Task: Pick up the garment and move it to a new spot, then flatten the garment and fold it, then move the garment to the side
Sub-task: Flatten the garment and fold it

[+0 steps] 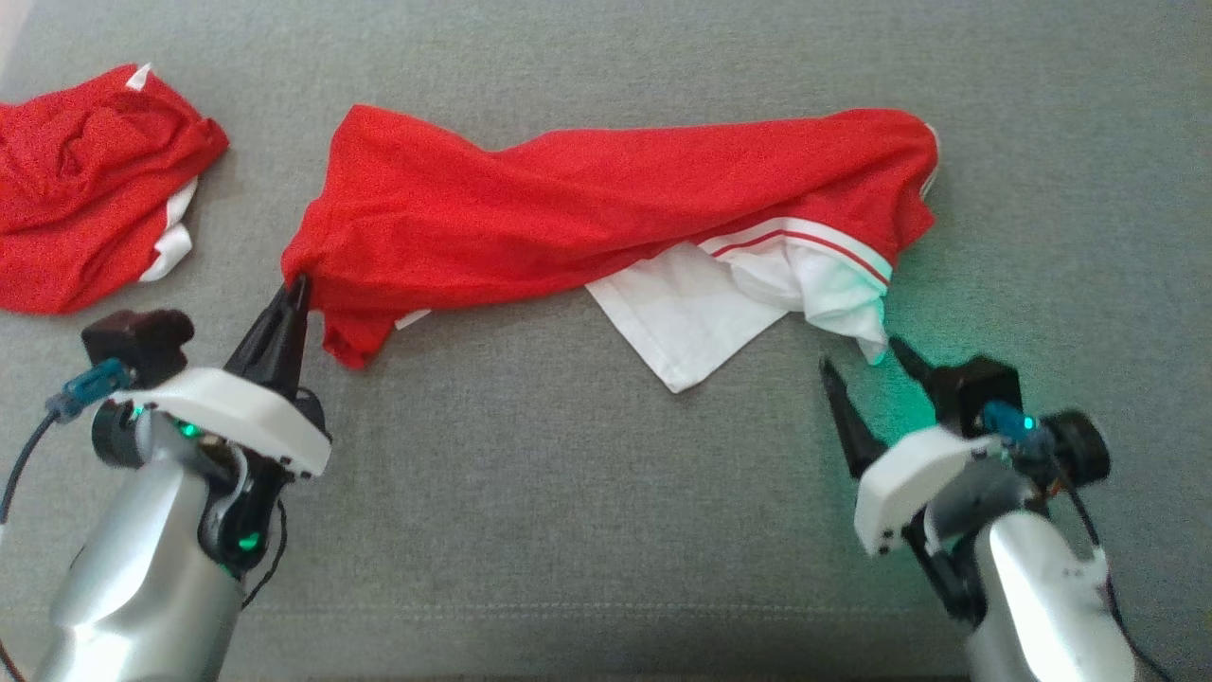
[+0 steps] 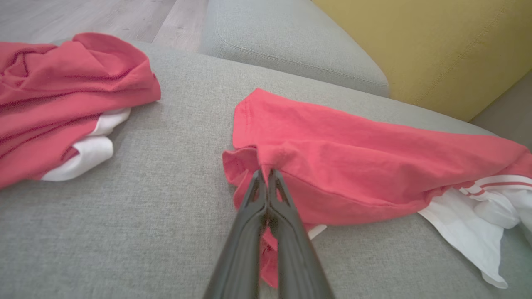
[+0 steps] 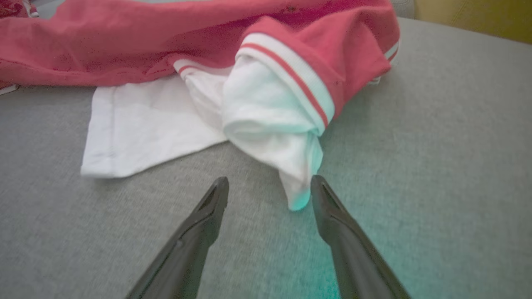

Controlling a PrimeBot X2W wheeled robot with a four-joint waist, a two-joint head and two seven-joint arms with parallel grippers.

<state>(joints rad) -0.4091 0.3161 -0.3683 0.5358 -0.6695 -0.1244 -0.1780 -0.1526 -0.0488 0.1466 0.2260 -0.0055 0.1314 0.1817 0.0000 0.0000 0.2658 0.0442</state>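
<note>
Pinching the red garment (image 1: 587,208), left fingers (image 1: 284,327) press together; right fingers (image 1: 847,407) spread apart.

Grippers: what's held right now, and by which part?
Left gripper is shut on the red garment, pinching a fold of the red edge at its left end. Right gripper is open, holding nothing.

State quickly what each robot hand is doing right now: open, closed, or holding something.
Left hand: closed, pinching the red garment at its left end.
Right hand: open, holding nothing, poised at that garment's white end.
</note>
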